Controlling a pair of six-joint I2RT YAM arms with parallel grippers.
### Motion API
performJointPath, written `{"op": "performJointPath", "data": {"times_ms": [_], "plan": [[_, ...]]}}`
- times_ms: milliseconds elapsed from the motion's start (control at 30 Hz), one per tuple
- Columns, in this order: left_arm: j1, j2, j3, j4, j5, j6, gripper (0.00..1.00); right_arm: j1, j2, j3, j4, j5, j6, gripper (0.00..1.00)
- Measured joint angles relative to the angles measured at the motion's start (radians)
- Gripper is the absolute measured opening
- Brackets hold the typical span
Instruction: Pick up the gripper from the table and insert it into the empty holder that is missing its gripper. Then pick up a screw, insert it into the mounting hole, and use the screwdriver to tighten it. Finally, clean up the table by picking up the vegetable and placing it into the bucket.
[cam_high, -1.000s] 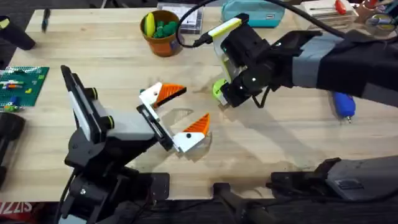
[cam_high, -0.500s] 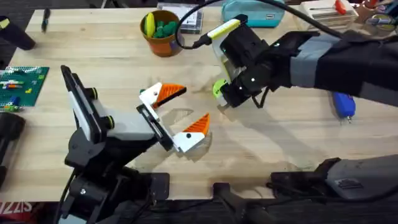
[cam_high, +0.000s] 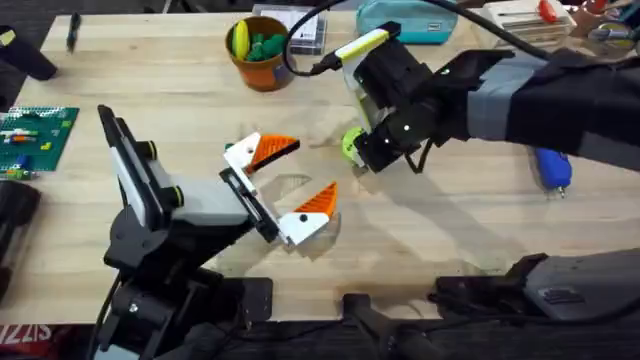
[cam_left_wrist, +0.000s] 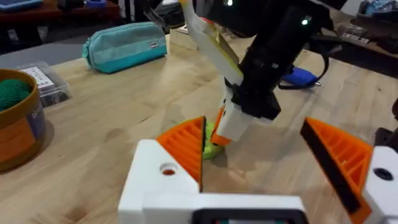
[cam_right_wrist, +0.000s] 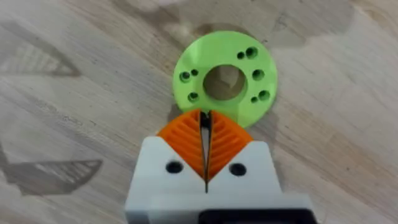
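My right gripper hangs low over the table, its orange pads pressed together and shut. Its tips touch the near rim of a lime-green disc with holes. A thin dark sliver shows between the tips; I cannot tell what it is. My left gripper stands open with nothing in it, a short way left of the disc. The blue screwdriver lies at the right. The orange-brown bucket at the back holds a yellow and a green piece. The holder and the loose gripper are out of view.
A teal pouch and a clear box lie at the back edge. A green building-block plate sits at the far left. Bare wood lies between the disc and the screwdriver.
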Motion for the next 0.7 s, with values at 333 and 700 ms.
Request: {"op": "performJointPath", "data": {"times_ms": [333,700], "plan": [[0.000,0.000,0.000,0.000,0.000,0.000,0.988,0.000,-0.032,0.062,-0.080,0.000,0.000,0.007],[0.000,0.000,0.000,0.000,0.000,0.000,0.988,0.000,-0.132,0.292,-0.255,0.000,0.000,0.007]]}}
